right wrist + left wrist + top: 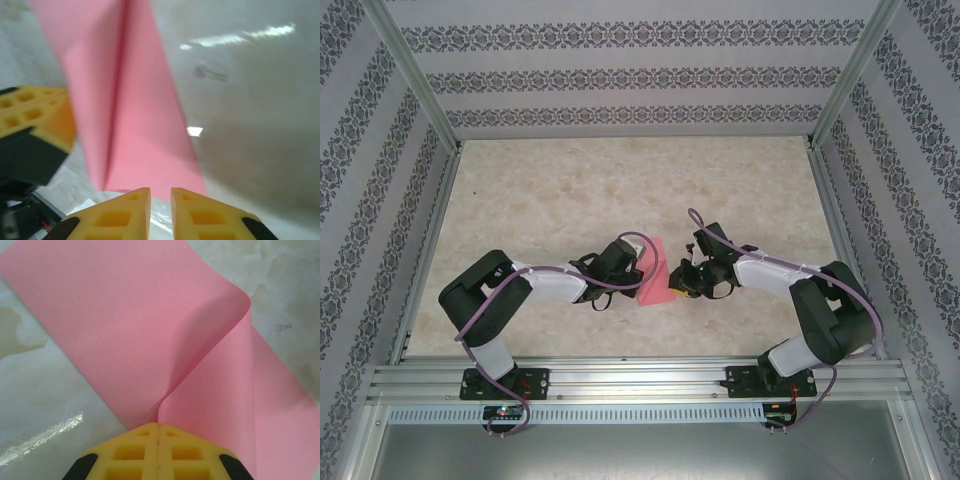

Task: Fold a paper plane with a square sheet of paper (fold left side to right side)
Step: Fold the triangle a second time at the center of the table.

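Observation:
The square sheet of paper (656, 272) is salmon pink and lies mid-table between both arms, one part bent upward. In the left wrist view the sheet (125, 330) curls into a raised fold, and my left gripper (158, 427) is shut on its near edge, yellow fingers pressed together. In the right wrist view the sheet (142, 135) shows a long crease. My right gripper (160, 194) stands just short of its near edge, jaws a narrow gap apart with nothing between them. From above, the left gripper (638, 268) and right gripper (682, 284) flank the sheet. The paper plane is not yet finished.
The marble-patterned table (570, 190) stretches behind the arms. Patterned walls with metal posts (420, 90) enclose it on three sides. An aluminium rail (640, 378) runs along the near edge. The left gripper's yellow finger (35, 117) shows at the left of the right wrist view.

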Motion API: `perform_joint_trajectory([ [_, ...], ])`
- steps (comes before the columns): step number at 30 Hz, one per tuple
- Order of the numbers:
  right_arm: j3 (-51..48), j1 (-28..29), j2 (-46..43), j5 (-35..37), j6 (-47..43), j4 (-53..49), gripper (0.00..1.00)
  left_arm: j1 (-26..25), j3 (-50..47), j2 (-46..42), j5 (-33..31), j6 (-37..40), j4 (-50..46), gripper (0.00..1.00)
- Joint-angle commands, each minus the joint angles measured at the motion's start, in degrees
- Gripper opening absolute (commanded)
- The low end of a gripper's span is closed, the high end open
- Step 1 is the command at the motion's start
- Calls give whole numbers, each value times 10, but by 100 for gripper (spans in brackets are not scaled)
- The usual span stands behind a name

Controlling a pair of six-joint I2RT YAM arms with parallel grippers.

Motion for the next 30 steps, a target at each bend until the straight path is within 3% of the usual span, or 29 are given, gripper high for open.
perform_joint_trajectory([
  [1,19,10,-24,-1,12,21,19,7,8,12,4,11,4,0],
  [11,34,33,39,-12,81,137,17,7,8,12,7,10,5,0],
  [30,49,48,111,-9,91,177,16,7,11,15,5,8,4,0],
])
